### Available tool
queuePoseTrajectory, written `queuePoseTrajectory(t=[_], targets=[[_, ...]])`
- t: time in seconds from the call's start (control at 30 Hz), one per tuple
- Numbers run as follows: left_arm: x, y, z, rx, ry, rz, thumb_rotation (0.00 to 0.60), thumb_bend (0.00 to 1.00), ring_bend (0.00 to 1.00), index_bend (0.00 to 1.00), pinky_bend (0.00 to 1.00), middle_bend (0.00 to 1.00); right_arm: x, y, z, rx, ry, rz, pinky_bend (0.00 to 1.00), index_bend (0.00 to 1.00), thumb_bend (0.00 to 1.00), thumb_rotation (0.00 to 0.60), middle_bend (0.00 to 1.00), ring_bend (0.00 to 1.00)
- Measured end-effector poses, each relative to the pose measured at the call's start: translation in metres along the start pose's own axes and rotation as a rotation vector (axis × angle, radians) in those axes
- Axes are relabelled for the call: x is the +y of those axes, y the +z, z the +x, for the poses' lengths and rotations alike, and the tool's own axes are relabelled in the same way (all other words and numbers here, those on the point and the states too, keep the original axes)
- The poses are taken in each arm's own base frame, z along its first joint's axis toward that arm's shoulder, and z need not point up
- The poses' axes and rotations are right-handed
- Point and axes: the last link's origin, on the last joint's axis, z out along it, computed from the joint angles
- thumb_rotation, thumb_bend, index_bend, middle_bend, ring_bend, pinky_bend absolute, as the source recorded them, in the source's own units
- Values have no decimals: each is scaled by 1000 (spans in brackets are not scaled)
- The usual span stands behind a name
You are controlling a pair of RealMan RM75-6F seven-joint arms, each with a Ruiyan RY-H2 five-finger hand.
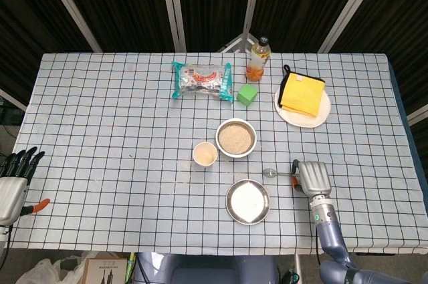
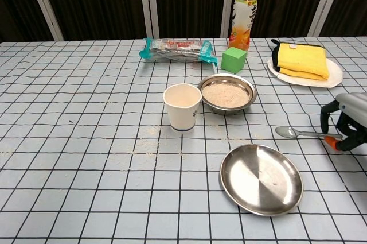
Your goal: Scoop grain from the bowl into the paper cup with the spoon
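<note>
A metal bowl of pale grain [image 1: 235, 137] [image 2: 227, 93] stands mid-table, with a white paper cup [image 1: 205, 154] [image 2: 182, 106] just to its left. My right hand [image 1: 313, 178] [image 2: 347, 120] grips the handle end of a metal spoon [image 1: 277, 174] [image 2: 298, 134] at the right, holding it level just above the cloth, bowl end pointing left toward the grain bowl. My left hand [image 1: 13, 180] hangs off the table's left edge, fingers apart, holding nothing; the chest view does not show it.
An empty steel plate [image 1: 247, 201] [image 2: 261, 178] lies in front of the spoon. At the back are a snack packet [image 1: 202, 79], a green cube [image 1: 247, 94], an orange drink bottle [image 1: 257, 58] and a yellow cloth on a white plate [image 1: 302, 100]. Spilled grains dot the cloth near the cup.
</note>
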Motion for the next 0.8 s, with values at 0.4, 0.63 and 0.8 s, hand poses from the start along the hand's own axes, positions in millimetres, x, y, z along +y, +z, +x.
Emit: queuePoseTrajectory(t=[0.4,0.63,0.8], targets=[[1,1,0,-12,0,-7,600,0,0,0,0,0,-10,18,48,117,-102,18,998,586,494,600,921,979],[1,1,0,-23,-10,-21,600,0,0,0,0,0,-37,41,82,186,-213,19,998,586,494,600,921,979],[-2,3,-1,-51,-29,-18,600,0,0,0,0,0,-68,59,96,230,-311,21,998,587,494,600,921,979]])
